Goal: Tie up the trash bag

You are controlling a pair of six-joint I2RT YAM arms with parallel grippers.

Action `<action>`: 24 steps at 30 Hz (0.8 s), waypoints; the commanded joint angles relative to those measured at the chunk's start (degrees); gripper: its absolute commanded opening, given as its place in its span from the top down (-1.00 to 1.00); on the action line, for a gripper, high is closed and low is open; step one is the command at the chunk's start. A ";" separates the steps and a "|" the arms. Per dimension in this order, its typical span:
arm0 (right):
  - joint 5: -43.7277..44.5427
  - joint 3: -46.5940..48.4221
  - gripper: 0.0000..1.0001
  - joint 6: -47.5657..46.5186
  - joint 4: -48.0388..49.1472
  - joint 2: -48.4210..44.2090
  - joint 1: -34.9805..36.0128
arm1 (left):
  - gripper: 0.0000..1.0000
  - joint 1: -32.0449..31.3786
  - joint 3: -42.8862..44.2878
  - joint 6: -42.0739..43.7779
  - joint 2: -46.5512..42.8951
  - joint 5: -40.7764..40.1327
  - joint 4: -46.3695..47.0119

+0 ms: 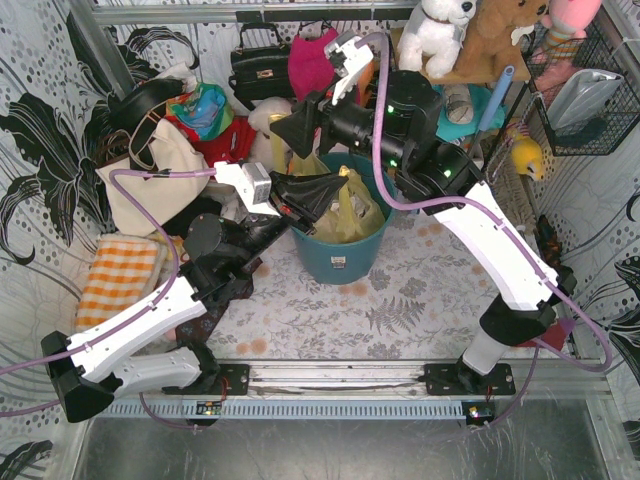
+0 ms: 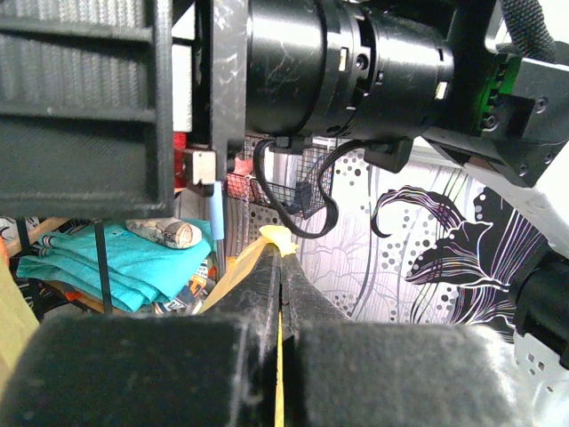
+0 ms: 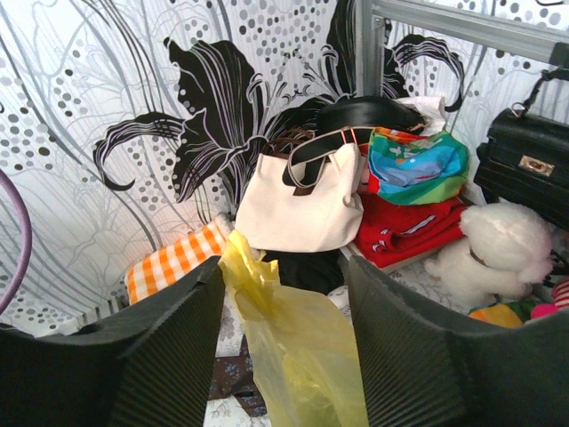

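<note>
The yellow trash bag (image 1: 357, 215) sits inside a teal bucket (image 1: 340, 255) at the middle of the table. My left gripper (image 1: 338, 188) reaches over the bucket's left rim and is shut on a thin strip of the trash bag (image 2: 238, 269). The strip runs between the closed fingers of the left gripper (image 2: 283, 253), and its tip pokes out past them. My right gripper (image 1: 290, 130) hovers above the bucket's back left, pointing left. In the right wrist view the right gripper (image 3: 284, 267) stands open, with a raised flap of the trash bag (image 3: 298, 351) between its fingers, against the left one.
A cream tote bag (image 1: 150, 170) and an orange checked cloth (image 1: 115, 275) lie at the left. A black handbag (image 1: 260, 65), clothes and plush toys (image 1: 440, 30) crowd the back. A wire basket (image 1: 590, 95) hangs at the right. The right arm's wrist (image 2: 356, 71) is close above my left gripper.
</note>
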 commanded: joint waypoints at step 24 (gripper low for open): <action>9.47 1.45 0.01 -3.97 -3.98 -1.76 0.36 | 1.00 -0.15 0.93 -0.26 -0.37 0.41 1.17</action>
